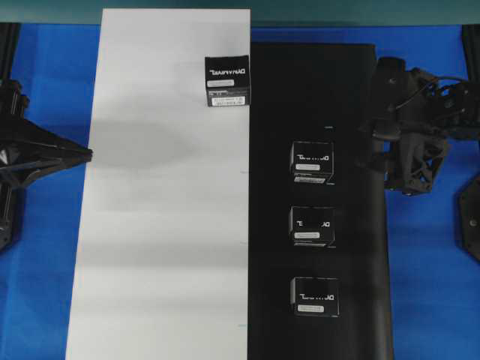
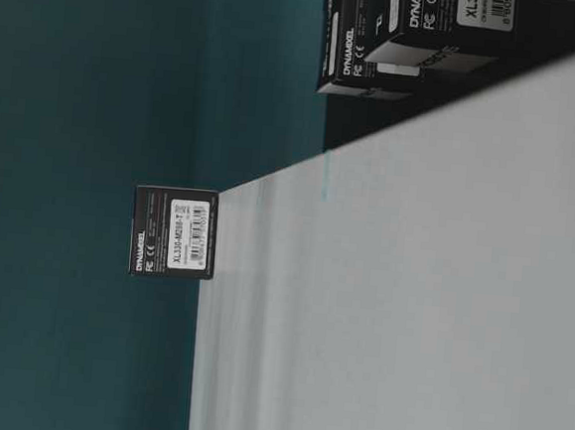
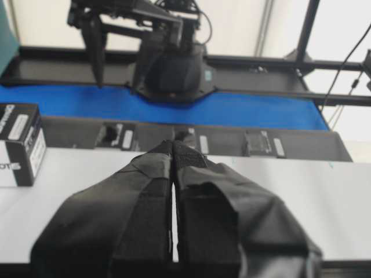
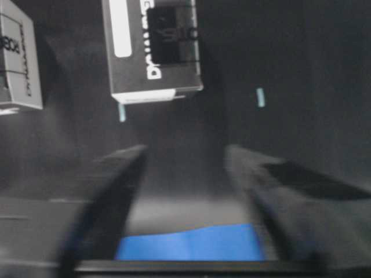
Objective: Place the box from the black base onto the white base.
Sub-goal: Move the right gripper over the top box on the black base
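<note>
One box [image 1: 227, 81] stands on the white base [image 1: 165, 225] near its far right edge; it also shows at the left of the left wrist view as the box [image 3: 20, 142] and in the table-level view as the box [image 2: 175, 232]. Three more boxes sit in a column on the black base [image 1: 352, 90]: box [image 1: 312, 161], box [image 1: 312, 226], box [image 1: 315, 295]. My right gripper [image 4: 185, 152] is open and empty over the black base's right edge, with a box [image 4: 156, 52] ahead of it. My left gripper [image 3: 175, 145] is shut and empty at the white base's left edge.
The blue table [image 1: 435, 300] surrounds both sheets. The right arm [image 1: 409, 127] hangs over the black base's right side, and the left arm [image 1: 34, 154] sits off the white base's left side. A dark frame rail [image 3: 261, 63] runs behind the right arm.
</note>
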{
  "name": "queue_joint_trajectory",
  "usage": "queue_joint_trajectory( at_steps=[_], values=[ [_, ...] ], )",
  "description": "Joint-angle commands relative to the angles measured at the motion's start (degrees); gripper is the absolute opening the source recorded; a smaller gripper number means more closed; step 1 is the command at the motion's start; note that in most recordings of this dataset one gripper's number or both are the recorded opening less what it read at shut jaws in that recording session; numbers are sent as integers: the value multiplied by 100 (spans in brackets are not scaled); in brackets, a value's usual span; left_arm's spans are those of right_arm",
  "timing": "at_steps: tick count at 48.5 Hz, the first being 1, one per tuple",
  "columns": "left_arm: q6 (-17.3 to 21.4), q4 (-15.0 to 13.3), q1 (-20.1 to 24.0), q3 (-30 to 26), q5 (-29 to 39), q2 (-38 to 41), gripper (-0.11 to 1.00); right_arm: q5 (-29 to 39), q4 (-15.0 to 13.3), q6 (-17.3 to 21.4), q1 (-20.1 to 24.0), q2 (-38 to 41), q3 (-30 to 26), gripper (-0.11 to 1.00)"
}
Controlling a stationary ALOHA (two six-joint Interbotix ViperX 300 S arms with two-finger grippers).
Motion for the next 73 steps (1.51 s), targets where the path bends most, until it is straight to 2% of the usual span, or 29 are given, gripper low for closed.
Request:
queue_joint_trajectory(
  at_steps=[1,4,9,17,28,32,37,43,51,73],
  values=[
    [-9,18,-9,-141,-26,35,-1,-53,105,-26,0,88,-62,91],
    [-18,18,-18,-141,-18,53,-1,-141,141,-26,0,97,-53,99],
    [-18,26,-18,-141,-18,70,-1,-299,229,-26,0,105,-18,100],
    [-18,26,-18,-141,-26,70,-1,-422,835,-88,-53,158,132,100],
    [-35,26,-26,-141,-26,70,-1,-738,1556,-932,-132,158,431,100],
    [-158,18,-70,-132,-18,79,-1,-729,1881,-1301,-264,193,431,100],
    [-325,18,-79,-141,-18,88,-1,-738,2101,-1696,-475,255,457,100],
    [-369,26,-79,-141,-18,88,-1,-747,2197,-2057,-606,396,457,100],
    [-378,18,-79,-141,-18,88,-1,-791,2241,-2338,-642,598,439,100],
    [-378,26,-62,-132,-18,308,-1,-1011,2241,-2487,-606,940,343,100]
  ],
)
